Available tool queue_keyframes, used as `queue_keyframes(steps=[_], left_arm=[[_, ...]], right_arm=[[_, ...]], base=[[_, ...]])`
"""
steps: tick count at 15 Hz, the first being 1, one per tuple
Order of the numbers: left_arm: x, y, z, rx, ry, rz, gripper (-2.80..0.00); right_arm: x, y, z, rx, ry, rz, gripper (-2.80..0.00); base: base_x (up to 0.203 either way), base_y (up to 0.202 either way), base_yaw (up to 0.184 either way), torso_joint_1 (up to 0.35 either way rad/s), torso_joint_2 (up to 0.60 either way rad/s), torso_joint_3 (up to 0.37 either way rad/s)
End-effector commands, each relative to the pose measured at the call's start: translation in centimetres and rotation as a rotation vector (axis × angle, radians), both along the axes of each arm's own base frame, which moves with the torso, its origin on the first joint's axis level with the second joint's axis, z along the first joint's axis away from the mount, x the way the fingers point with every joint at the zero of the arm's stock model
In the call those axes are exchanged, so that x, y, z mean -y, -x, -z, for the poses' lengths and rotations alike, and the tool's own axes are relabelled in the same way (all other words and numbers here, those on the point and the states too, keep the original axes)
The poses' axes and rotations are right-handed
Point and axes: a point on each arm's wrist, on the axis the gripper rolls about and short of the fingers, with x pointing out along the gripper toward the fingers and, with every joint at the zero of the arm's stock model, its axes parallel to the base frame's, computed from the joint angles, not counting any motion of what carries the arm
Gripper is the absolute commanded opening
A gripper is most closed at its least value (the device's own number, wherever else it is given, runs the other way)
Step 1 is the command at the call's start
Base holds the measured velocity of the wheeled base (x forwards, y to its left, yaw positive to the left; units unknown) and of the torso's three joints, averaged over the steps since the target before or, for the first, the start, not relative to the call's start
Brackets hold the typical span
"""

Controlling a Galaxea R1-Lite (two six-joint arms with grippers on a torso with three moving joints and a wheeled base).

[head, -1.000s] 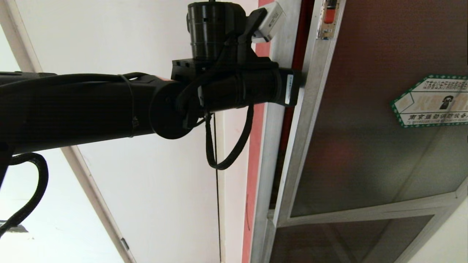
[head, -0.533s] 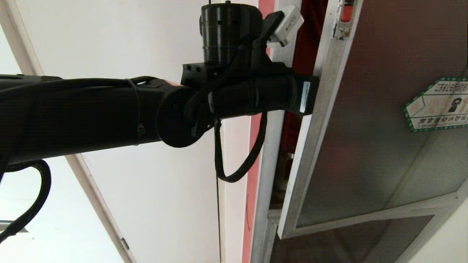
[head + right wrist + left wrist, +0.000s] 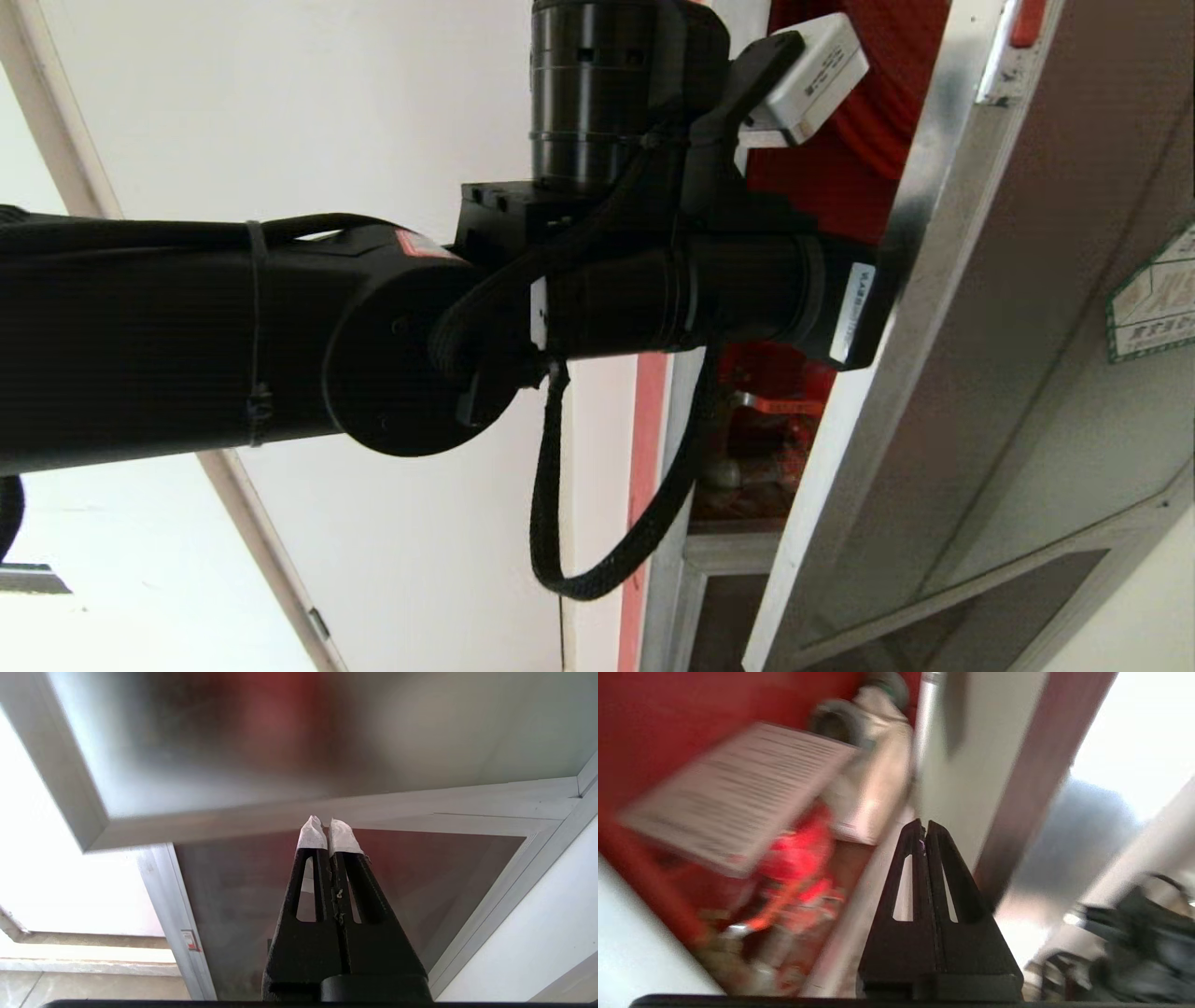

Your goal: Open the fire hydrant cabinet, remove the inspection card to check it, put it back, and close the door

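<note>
The fire hydrant cabinet stands partly open and its red inside shows. The door, dark glass in a silver frame with the green-edged sticker, is swung out towards me. My left arm reaches to the door's free edge, which hides its fingers in the head view. In the left wrist view my left gripper is shut on nothing, its tips against the inner side of the door frame. The inspection card, pale with printed lines, hangs inside above the red valve. My right gripper is shut and parked low.
A plain white wall panel lies left of the cabinet. The smaller lower glass door is closed, right in front of my right gripper. A pale rolled hose sits beside the card. The left arm's cable loop hangs by the cabinet frame.
The door has swung further open, its free edge moving right with my left wrist. More of the red inside shows. The right arm has kept still.
</note>
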Motion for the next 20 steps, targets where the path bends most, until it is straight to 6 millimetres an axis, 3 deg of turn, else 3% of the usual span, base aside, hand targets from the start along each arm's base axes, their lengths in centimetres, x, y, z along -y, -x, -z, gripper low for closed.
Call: queue_keyframes(steps=[1,4,12,20], left_arm=[[-0.5,2.8,-0.8,0.006,0.007,0.057,-2.8],[0.3,5.2,-0.4,0.0,-0.007,0.125,-2.8],[1.6,8.0,0.9,-0.019,-0.047,0.208,-2.8],[1.8,9.7,0.5,-0.011,-0.039,0.253,-2.8]], right_arm=[[0.0,0.0,0.0,0.0,0.001,-0.001,-2.8],[0.0,0.0,0.0,0.0,0.001,-0.001,-2.8],[0.0,0.0,0.0,0.0,0.001,-0.001,-2.8],[0.0,0.0,0.0,0.0,0.001,-0.001,-2.8]], base=[[0.0,0.0,0.0,0.0,0.0,0.0],[0.0,0.0,0.0,0.0,0.0,0.0],[0.0,0.0,0.0,0.0,0.0,0.0],[0.0,0.0,0.0,0.0,0.0,0.0]])
